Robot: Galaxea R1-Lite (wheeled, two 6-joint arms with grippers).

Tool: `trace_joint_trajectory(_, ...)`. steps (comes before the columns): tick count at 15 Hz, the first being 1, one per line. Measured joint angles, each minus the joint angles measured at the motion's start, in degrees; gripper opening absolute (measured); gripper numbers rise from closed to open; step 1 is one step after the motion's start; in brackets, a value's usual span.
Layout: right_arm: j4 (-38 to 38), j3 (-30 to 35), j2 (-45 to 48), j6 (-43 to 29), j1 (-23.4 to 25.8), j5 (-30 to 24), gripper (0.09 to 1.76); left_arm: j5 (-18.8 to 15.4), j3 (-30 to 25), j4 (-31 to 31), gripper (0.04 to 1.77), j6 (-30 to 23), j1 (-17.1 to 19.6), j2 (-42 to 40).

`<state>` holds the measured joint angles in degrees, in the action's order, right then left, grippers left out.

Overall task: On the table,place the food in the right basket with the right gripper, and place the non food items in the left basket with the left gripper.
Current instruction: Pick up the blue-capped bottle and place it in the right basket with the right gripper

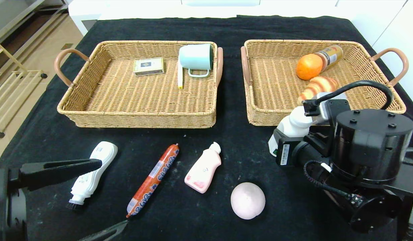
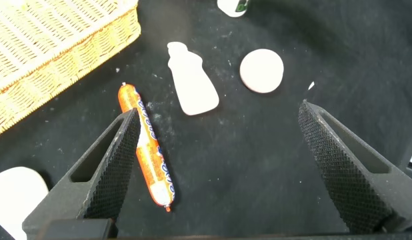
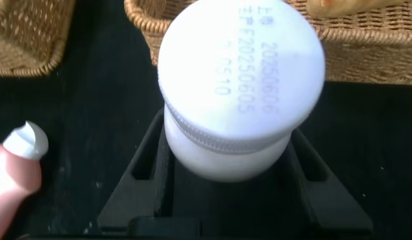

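My right gripper (image 3: pixel 227 137) is shut on a white screw-cap bottle (image 1: pixel 293 125), held just in front of the right basket (image 1: pixel 377 45), which contains an orange (image 1: pixel 308 66), a croissant (image 1: pixel 318 86) and a brown jar (image 1: pixel 331 55). On the cloth lie an orange sausage (image 1: pixel 153 179), a pink bottle (image 1: pixel 203 168), a pale pink round bun (image 1: pixel 247 200) and a white bottle with a black cap. My left gripper (image 2: pixel 218 123) hangs open over the front left, with the sausage (image 2: pixel 145 150) beside one finger. The left basket (image 1: pixel 136 120) holds a card box (image 1: pixel 148 66), a mint mug (image 1: pixel 196 58) and a pen (image 1: pixel 180 76).
The black cloth covers the whole table, whose edges drop off at left and right. Both baskets have curved handles sticking out at their sides. A wooden rack (image 1: pixel 12 83) stands on the floor to the left.
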<state>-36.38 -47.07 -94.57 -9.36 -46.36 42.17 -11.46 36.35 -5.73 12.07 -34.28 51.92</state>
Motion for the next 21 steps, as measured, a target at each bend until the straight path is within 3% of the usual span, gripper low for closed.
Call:
trace_joint_trajectory(6,6.78,1.58,6.31,1.82,-0.72,-0.27,0.89,0.05,-0.06,-0.05,1.72,0.0,0.0,0.01)
trace_joint_trajectory(10,11.33,-0.89,10.01,2.65,-0.16,-0.41,0.89,0.02,-0.13,-0.11,1.72,-0.02,0.0,0.01)
trace_joint_trajectory(15,20.18,-10.14,12.28,3.85,1.22,-1.07,0.89,0.06,-0.13,-0.33,1.72,-0.02,0.09,-0.4)
trace_joint_trajectory(18,21.2,-17.62,11.2,5.84,3.62,-6.29,0.89,0.09,0.09,-0.39,1.72,-0.02,0.24,-0.93)
trace_joint_trajectory(21,21.28,-25.64,7.18,7.44,6.1,-7.94,0.89,0.05,0.27,-0.63,1.72,0.06,0.3,-1.12)
